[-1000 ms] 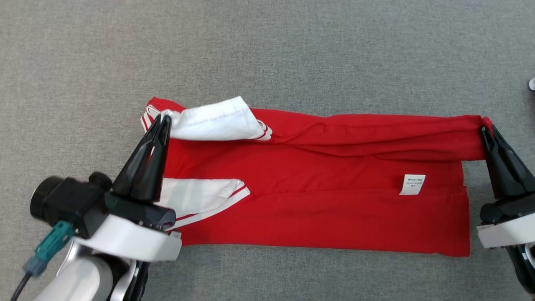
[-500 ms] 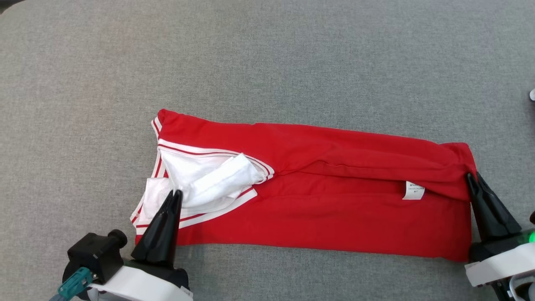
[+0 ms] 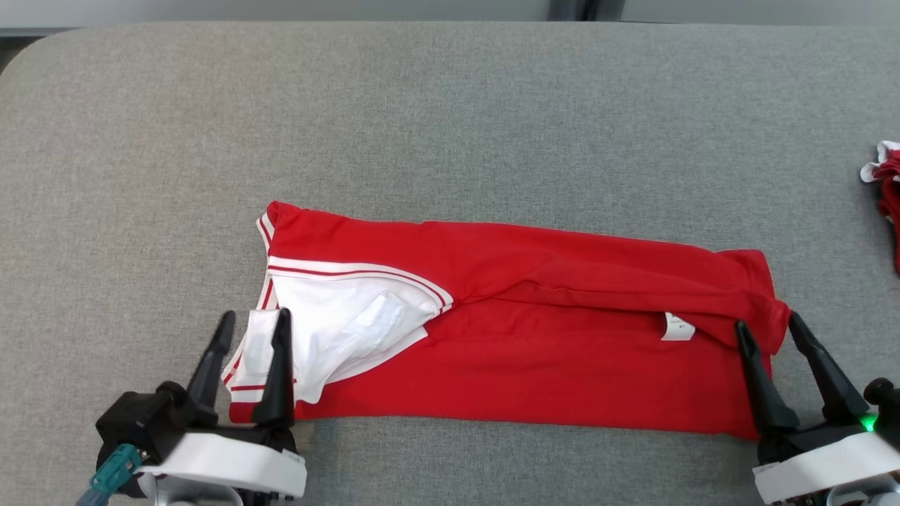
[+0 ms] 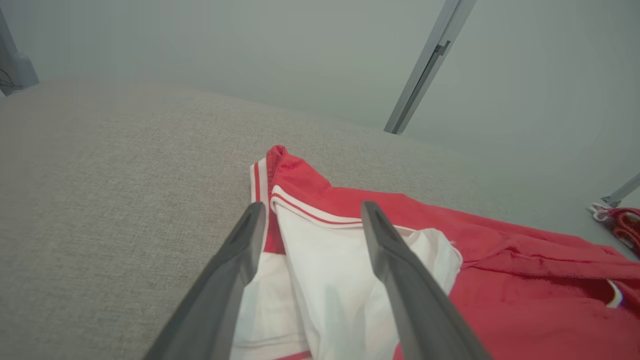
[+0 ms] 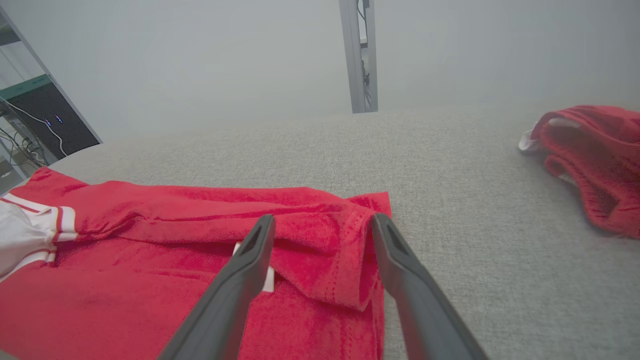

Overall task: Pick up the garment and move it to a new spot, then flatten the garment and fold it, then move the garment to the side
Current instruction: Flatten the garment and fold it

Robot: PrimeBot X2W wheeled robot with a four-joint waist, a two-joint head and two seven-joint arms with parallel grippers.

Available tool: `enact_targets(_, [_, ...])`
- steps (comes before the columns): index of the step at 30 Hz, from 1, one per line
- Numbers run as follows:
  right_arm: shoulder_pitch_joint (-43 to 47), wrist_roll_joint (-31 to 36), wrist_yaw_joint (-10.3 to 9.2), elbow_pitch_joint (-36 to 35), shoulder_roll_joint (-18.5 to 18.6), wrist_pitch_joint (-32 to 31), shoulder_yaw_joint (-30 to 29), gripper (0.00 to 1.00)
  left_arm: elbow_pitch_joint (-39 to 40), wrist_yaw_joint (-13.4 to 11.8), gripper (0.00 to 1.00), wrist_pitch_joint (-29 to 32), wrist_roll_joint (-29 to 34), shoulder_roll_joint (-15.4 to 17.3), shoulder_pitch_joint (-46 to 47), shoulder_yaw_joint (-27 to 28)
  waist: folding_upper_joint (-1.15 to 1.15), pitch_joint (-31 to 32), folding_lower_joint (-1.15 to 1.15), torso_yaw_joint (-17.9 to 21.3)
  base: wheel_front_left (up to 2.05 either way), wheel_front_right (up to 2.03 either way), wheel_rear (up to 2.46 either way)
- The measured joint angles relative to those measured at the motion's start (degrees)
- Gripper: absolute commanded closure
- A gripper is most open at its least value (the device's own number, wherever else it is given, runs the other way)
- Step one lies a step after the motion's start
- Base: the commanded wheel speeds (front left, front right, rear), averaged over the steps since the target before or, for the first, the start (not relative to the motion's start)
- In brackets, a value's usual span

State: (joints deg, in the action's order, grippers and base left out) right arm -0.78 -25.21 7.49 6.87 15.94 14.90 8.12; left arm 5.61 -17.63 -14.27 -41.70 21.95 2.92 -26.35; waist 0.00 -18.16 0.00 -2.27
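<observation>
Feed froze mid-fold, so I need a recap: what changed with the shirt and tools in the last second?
The left tool and right tool, shut on the far edge of the shirt, drew it toward the robot over the near half, then opened and let go. The near half and its label stayed put.

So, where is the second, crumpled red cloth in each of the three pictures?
Head view: the crumpled red cloth lies at the right edge, above the middle.
Left wrist view: the cloth, far right, below the middle.
Right wrist view: the cloth, at the right edge.
Shared landmark: the flat red garment.
</observation>
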Motion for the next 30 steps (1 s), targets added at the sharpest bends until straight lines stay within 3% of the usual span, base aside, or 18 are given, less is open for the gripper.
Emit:
enact_targets(6, [-0.2,1.9,0.00,-1.7,-2.5,0.0,-3.4,0.00,1.1,0.0,0.00,-0.9,8.1,-3.3,1.9,6.4,0.00,1.8,0.00,0.7,0.00,0.00,0.00])
enact_targets(14, [-0.9,5.9,0.00,-2.9,-4.0,-0.8,-8.0,0.00,3.7,2.4,0.00,-0.9,18.9,-6.1,1.9,12.7,0.00,5.0,0.00,1.1,0.00,0.00,0.00])
enact_targets(21, [1.8,7.6,0.00,-3.4,-5.5,-2.9,-9.3,0.00,-0.2,7.1,0.00,-0.9,21.6,-6.7,-0.9,15.8,0.00,8.2,0.00,1.3,0.00,0.00,0.00])
enact_targets(30, [2.9,8.0,0.00,-3.6,-6.4,-3.8,-9.5,0.00,-4.0,9.1,0.00,-0.9,22.0,-7.3,-1.6,17.0,0.00,9.0,0.00,1.0,0.00,0.00,0.00])
